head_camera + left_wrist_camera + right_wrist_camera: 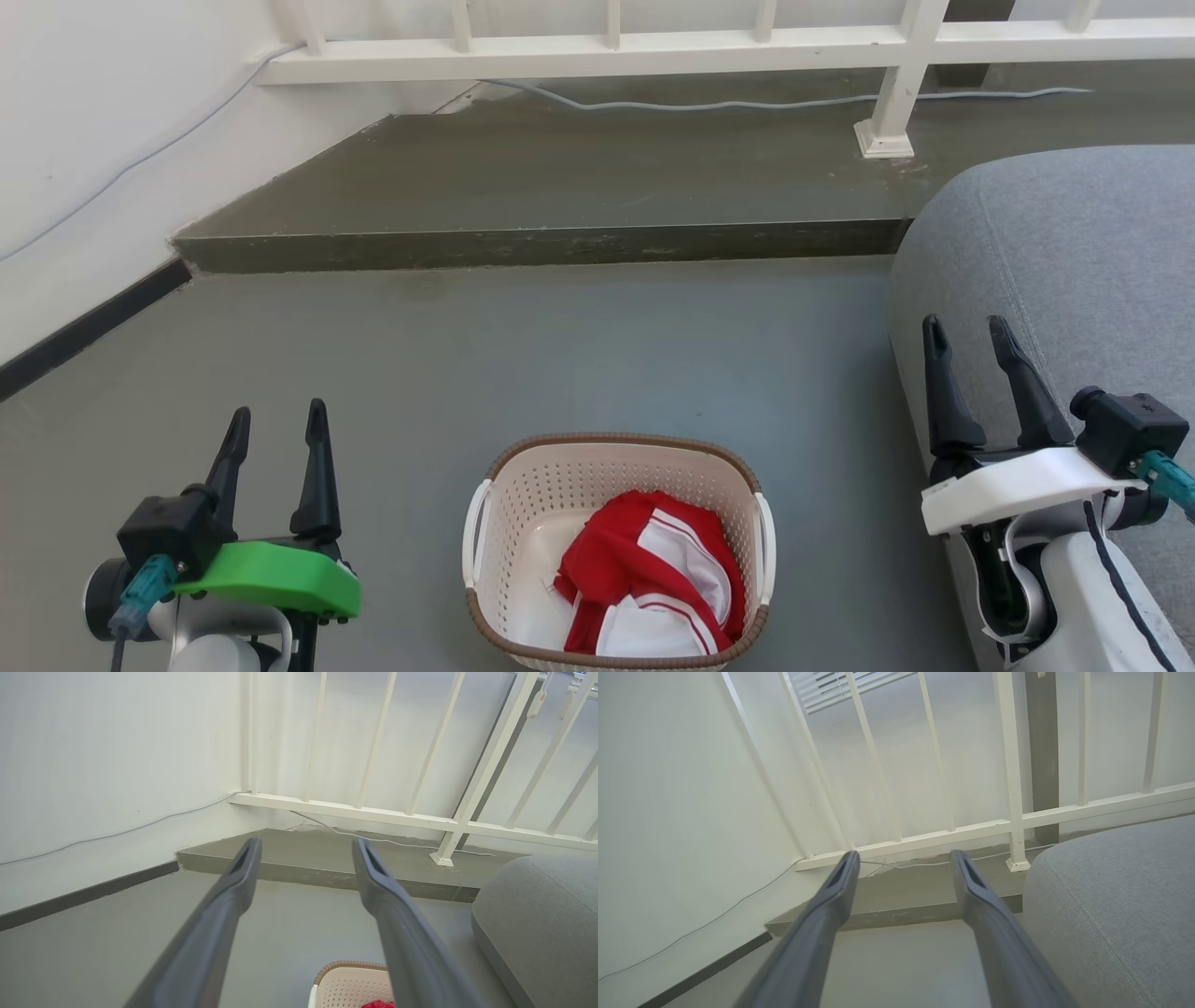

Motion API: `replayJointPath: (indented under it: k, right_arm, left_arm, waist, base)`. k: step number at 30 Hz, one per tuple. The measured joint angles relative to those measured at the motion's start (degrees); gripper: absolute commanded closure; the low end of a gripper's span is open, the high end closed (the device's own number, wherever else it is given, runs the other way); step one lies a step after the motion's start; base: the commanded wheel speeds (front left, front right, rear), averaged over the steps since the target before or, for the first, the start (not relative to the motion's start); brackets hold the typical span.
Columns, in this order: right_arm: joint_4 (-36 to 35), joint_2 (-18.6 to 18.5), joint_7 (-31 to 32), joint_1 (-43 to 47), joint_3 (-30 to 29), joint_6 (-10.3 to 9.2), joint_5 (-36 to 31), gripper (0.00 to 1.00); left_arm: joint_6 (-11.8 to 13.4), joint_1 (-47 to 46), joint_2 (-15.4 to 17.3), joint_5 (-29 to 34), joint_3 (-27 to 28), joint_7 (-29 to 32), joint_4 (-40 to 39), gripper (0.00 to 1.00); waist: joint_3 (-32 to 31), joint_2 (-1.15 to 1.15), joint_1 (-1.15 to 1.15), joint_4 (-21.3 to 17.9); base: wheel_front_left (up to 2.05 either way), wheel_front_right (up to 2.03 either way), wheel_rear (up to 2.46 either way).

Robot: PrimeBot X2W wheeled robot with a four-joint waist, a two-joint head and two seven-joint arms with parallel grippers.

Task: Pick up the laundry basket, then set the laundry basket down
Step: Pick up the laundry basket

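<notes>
Both sets of jaws stand open with nothing between them. The left jaws, on a green wrist housing at the lower left of the head view, hold their two dark fingers moderately apart and pointing up the view, above bare floor. In the left wrist view the same fingers spread wide, with only floor and a raised step between their tips. The right jaws, on a white wrist housing at the lower right, are open about as far; their fingers show against the rounded edge of a grey cushion. In the right wrist view those fingers frame the step, and the cushion lies just to their right.

Between the two arms and touching neither, the laundry basket sits upright on the floor at the lower middle of the head view. It is cream and perforated, with a brown woven-look rim and a white handle on each side. A crumpled red-and-white garment lies inside, toward its right half. The left wrist view catches one corner of the basket at its bottom edge, below the right-hand finger.

Beyond the basket the floor meets the low grey step. A white railing runs along the back of the step, and a pale cable trails beneath it. A white wall with a dark baseboard closes the left side.
</notes>
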Motion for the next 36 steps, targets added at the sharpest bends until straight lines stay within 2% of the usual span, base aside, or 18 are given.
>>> replayJointPath:
  k: [5, 25, 36]
  right_arm:
    - [-0.13, 0.02, -0.96, -0.63, 0.13, -0.45, -3.38, 0.00]
    - [0.30, 1.18, -0.96, -0.63, -0.87, -0.31, -3.85, 0.00]
    - [0.52, 1.37, -0.96, -0.63, -0.89, -0.26, -3.94, 0.00]
  left_arm:
    - [0.00, -0.16, -0.11, 3.12, 0.00, -0.86, -0.20, 0.00]
    - [-0.77, -0.79, -0.51, 3.15, 1.41, -0.87, 0.02, 0.00]
    - [-1.29, -0.85, -0.59, 3.14, 1.91, -0.86, -0.16, 0.00]
  waist:
    - [-0.12, 0.00, 0.00, -0.03]
    - [0.05, 0.00, 0.00, -0.31]
    - [3.01, 0.00, 0.00, -0.94]
  base:
    - [0.00, 0.00, 0.00]
    - [0.00, 0.00, 0.00]
    - [0.00, 0.00, 0.00]
